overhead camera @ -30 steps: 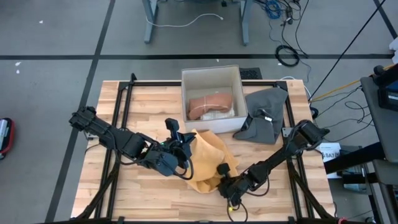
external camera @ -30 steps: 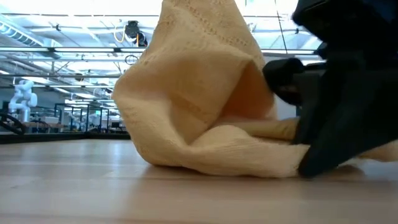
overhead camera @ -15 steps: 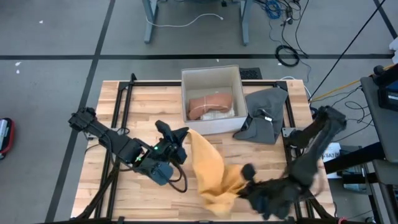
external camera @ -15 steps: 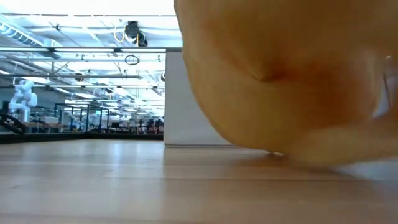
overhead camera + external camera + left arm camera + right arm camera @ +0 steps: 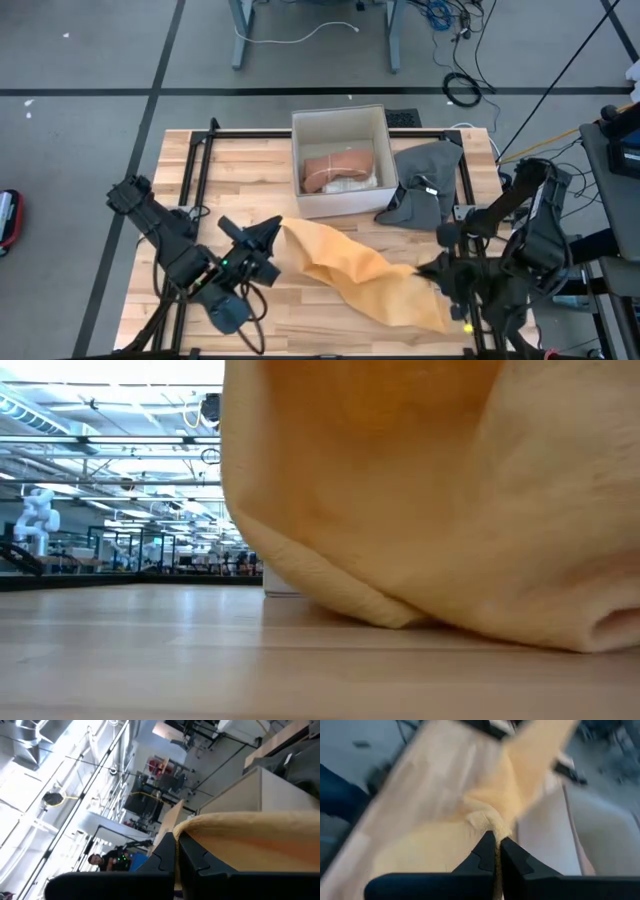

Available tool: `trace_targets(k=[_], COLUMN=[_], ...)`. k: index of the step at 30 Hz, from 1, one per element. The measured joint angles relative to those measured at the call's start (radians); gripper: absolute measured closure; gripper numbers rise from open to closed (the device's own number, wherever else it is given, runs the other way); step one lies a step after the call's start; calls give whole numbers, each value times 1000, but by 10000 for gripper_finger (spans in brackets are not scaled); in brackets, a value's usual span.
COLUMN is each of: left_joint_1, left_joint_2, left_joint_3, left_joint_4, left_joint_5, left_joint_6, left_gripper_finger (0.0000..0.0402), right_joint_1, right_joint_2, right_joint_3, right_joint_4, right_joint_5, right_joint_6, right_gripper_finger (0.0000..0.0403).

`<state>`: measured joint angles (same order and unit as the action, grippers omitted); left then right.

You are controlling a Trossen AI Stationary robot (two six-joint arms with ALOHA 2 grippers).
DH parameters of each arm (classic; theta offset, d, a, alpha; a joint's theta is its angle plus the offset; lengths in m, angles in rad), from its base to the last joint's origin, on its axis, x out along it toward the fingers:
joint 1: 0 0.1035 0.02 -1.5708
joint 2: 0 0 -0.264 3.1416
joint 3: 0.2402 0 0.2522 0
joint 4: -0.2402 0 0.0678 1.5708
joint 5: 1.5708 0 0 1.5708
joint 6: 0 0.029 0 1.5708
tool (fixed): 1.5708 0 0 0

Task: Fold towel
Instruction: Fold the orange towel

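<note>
The yellow towel (image 5: pixel 360 275) stretches in a sagging band between my two grippers, above the near half of the table. My left gripper (image 5: pixel 272 236) is shut on its left end and my right gripper (image 5: pixel 432 268) is shut on its right end. In the low view the towel (image 5: pixel 430 510) fills most of the picture, and its lowest fold (image 5: pixel 400 620) reaches the table top. My left gripper pinches an edge of the towel's left end (image 5: pixel 188 826) between its two fingers, coming level from the table's left. The cloth runs away from the fingers toward the right gripper, sagging a little. My right gripper pinches a bunched corner of the towel (image 5: pixel 495 829) between its two fingers, slanting down from the table's right side. The cloth is gathered into folds at the fingertips and falls away below them toward the table.
A white box (image 5: pixel 340 118) holding a folded pinkish cloth (image 5: pixel 338 168) stands at the far middle. A grey cloth (image 5: pixel 425 185) lies to its right. Black frame rails (image 5: pixel 190 180) run along the table's sides.
My right gripper has risen from the table and gone toward the right edge, carrying its corner of the towel. My left gripper has shifted toward the near left. The towel has been drawn out from a heap into a long band between them.
</note>
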<state>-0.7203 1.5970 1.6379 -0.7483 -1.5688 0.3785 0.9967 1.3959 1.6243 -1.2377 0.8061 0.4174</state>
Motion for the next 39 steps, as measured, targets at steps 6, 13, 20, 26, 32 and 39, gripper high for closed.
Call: trace_targets(k=[6,13,20,26,32,39], left_joint_1=[-41,-65,40,173,262,320], left_joint_2=[0,0,0,-45,-122,-175], left_joint_3=[0,0,0,-1,0,0], left_joint_4=[3,5,11,100,270,693], left_joint_5=[-4,-4,-3,7,306,440], left_joint_6=[-5,40,201,215,267,660], left_gripper_finger=[401,401,401,401,401,401], right_joint_1=[5,41,14,-3,-7,-7], right_joint_2=[17,0,-74,-170,-270,-352], right_joint_3=[0,0,-1,-1,-1,-1], right_joint_4=[-213,-129,-335,-295,-134,275], right_joint_5=[4,4,46,200,339,391], right_joint_6=[202,72,150,-12,-212,-635], right_gripper_finger=[403,403,403,403,403,403])
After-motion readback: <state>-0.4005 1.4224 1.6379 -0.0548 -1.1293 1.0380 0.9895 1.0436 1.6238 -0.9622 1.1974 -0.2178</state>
